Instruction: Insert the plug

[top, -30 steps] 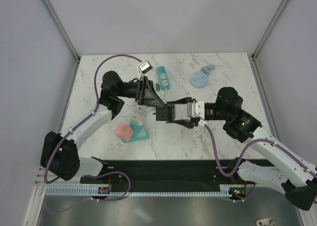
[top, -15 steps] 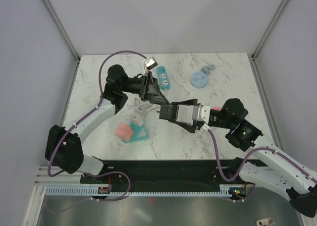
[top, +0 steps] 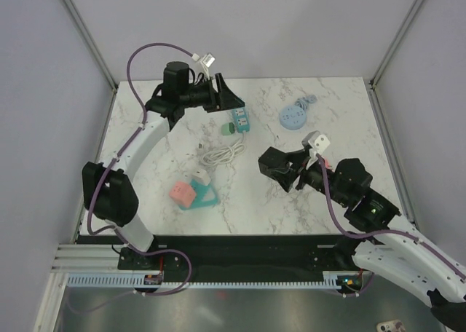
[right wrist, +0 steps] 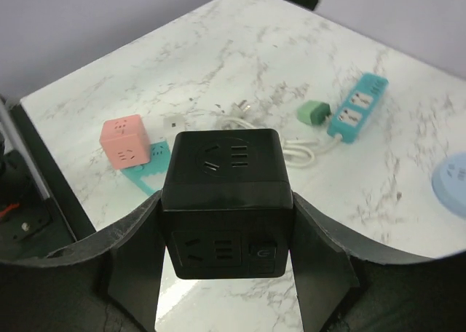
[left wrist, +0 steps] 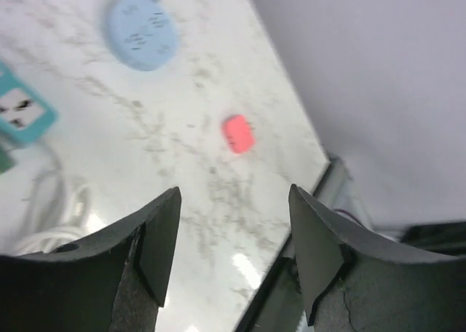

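My right gripper [right wrist: 227, 201] is shut on a black cube socket [right wrist: 227, 173], one finger on each side, and holds it above the table; both also show in the top view [top: 279, 164]. My left gripper [top: 230, 96] is open and empty, held high at the back of the table above the teal power strip [top: 239, 118]; its jaws [left wrist: 233, 191] stand wide apart with only tabletop between them. A green plug [top: 228, 127] lies beside the strip, and a coiled white cable [top: 218, 155] lies in front of it. The plug [right wrist: 314, 113] and the cable [right wrist: 240, 117] also show in the right wrist view.
A pink cube socket [top: 182, 193] sits on a teal holder [top: 206, 196] at the front left, with a white adapter [top: 199, 177] beside it. A blue round socket [top: 293, 116] lies at the back right. A small red object [left wrist: 237, 134] lies near the table's right side.
The two grippers were together at the black cube in the middle. My left gripper has drawn away toward the back, empty. My right gripper has pulled the cube to the right.
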`<state>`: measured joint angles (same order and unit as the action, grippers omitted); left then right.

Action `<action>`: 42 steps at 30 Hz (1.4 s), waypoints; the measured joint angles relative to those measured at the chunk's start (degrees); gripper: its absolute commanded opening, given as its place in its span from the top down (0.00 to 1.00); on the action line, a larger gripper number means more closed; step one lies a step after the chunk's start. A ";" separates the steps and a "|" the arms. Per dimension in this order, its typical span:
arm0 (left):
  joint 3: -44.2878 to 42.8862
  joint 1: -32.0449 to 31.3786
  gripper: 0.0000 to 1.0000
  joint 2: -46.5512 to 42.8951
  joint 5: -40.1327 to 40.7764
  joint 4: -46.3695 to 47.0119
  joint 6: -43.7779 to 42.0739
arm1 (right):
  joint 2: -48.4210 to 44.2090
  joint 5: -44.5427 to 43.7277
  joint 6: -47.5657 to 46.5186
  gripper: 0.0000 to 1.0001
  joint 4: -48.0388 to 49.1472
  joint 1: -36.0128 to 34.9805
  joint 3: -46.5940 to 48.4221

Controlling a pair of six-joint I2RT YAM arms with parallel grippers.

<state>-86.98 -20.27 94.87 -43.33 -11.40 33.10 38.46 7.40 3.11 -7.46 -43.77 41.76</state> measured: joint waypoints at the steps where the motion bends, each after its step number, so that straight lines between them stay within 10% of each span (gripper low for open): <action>1: -0.52 -0.11 0.34 1.09 2.75 -1.88 -2.12 | -0.74 -2.08 1.92 1.00 -1.22 0.00 0.07; 6: -5.49 -1.05 0.47 12.17 14.27 -9.86 -10.29 | -5.18 -13.86 12.96 1.00 -5.66 0.02 0.66; 14: -9.49 -4.72 0.38 23.50 26.16 -17.29 -17.14 | -4.76 -20.76 20.28 1.00 -10.21 0.00 2.43; 29: -8.07 -11.69 0.39 27.65 31.12 -19.69 -19.96 | -2.03 -23.82 21.88 1.00 -14.49 0.00 5.07; 42: -5.44 -14.58 0.76 27.78 33.64 -20.04 -21.00 | -3.10 -24.30 24.11 1.00 -17.09 0.00 6.08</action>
<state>-92.42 -34.85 122.65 -9.69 -31.44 12.10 35.35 -16.91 27.22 -24.56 -43.77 47.83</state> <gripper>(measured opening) 0.260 0.667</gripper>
